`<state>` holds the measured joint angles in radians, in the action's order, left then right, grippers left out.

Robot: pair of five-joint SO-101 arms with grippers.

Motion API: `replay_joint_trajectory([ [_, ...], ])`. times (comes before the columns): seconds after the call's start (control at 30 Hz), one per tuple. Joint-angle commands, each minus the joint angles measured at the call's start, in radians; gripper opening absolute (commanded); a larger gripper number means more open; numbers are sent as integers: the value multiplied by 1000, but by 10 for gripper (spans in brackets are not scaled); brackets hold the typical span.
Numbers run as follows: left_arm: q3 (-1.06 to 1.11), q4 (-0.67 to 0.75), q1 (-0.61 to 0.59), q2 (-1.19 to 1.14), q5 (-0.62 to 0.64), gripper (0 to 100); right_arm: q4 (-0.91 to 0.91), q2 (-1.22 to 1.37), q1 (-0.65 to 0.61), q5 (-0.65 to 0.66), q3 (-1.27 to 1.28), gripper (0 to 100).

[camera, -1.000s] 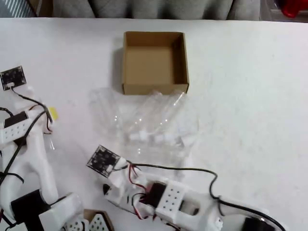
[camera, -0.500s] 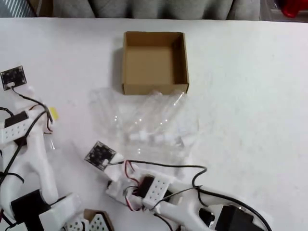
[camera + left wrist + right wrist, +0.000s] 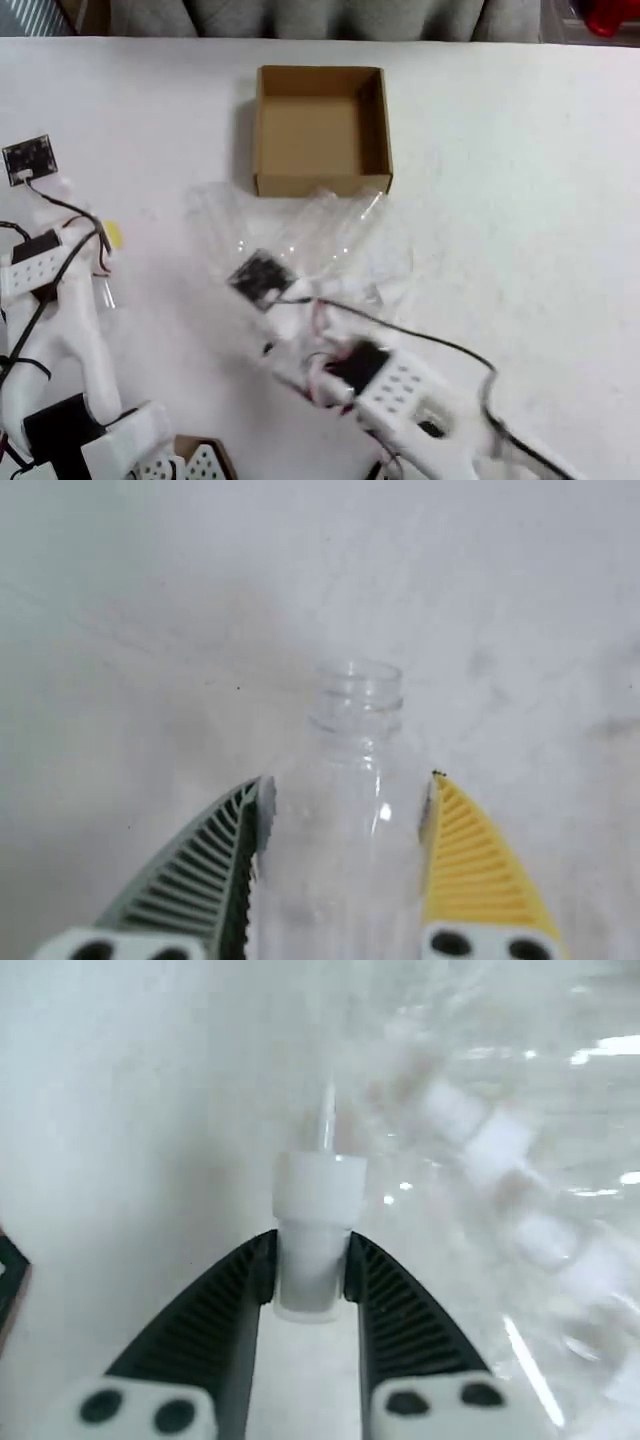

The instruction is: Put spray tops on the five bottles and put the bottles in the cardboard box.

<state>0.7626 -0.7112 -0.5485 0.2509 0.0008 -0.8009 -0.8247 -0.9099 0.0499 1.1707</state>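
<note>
Alignment for fitting: the right gripper [image 3: 310,1242] pinches a white spray top [image 3: 312,1200] by its narrower head, both fingers pressed against its sides; the dip tube [image 3: 326,1120] projects straight ahead of the fingertips, so the long axis of the top runs in line with the fingers. The left gripper [image 3: 350,780] clamps a clear bottle [image 3: 352,745] by its body, the grey finger on one side and the yellow finger on the other; the open threaded neck [image 3: 355,688] points away from the fingers, again along their line, and carries no top.

Position on the bench [image 3: 520,200]: in the high view the left arm [image 3: 50,300] stands at the left edge; the right arm [image 3: 390,385] reaches toward the middle, over the heap of clear bottles [image 3: 330,235] that lies just in front of the cardboard box [image 3: 320,185]. The top and the held neck are well apart; the tube is judged to need turning toward the neck before it can enter, and the right arm is the nearer one to the heap and the box.

Appearance: the held bottle is transparent, uncapped and ridged at the neck; the top is plain white with a thin pale tube; whether the tube is straight along its whole length cannot be told. The box is open and nothing is visible inside.
</note>
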Motion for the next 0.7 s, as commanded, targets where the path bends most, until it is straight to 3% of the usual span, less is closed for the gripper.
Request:
replay_joint_trajectory([
  [0.0, -31, 18, 21, 5, 5, 22, -206, -343, 194, 173, -34, 16],
  [0.2, -15, 21, 21, 12, 3, 22, -458, -464, 530, 255, -190, 16],
  [0.43, -12, 21, 21, 12, 3, 22, -476, -289, 952, 388, -253, 16],
  [0.67, -14, 25, 21, 7, 3, 22, -475, -99, 1325, 741, -325, 16],
])
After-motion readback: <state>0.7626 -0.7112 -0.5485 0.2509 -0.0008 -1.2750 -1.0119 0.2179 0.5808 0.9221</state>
